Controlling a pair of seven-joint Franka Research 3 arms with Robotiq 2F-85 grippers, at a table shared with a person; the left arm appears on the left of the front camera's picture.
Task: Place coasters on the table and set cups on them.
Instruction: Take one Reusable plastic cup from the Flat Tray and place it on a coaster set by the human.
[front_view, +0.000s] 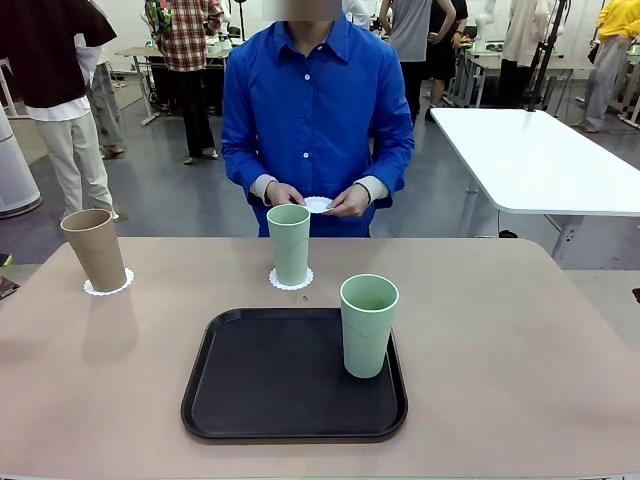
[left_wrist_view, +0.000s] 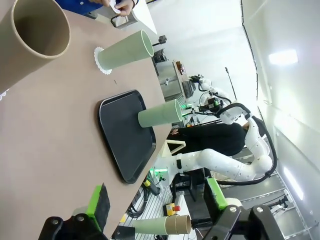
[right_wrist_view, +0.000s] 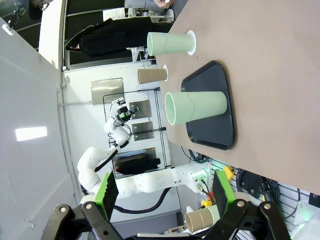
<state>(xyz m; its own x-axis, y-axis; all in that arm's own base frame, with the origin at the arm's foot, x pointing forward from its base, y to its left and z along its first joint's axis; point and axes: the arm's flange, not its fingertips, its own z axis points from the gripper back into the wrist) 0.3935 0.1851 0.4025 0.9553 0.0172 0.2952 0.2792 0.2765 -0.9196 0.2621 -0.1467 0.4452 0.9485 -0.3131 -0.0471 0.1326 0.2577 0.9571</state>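
A tan cup (front_view: 95, 248) stands on a coaster (front_view: 108, 288) at the table's (front_view: 520, 350) far left. A mint cup (front_view: 289, 243) stands on a second coaster (front_view: 291, 280) at the far middle. Another mint cup (front_view: 368, 325) stands upright on the black tray (front_view: 270, 385), at its right side. Across the table a person holds a third coaster (front_view: 318, 204) in both hands. My left gripper (left_wrist_view: 157, 200) is open, off the table's edge, with the tan cup (left_wrist_view: 35, 37) nearest. My right gripper (right_wrist_view: 164, 192) is open too, well back from the tray cup (right_wrist_view: 197, 107).
The tray lies at the near middle of the table. Bare tabletop spreads to its right and left. A white glossy table (front_view: 540, 160) stands behind at the right. Other people stand far back in the room.
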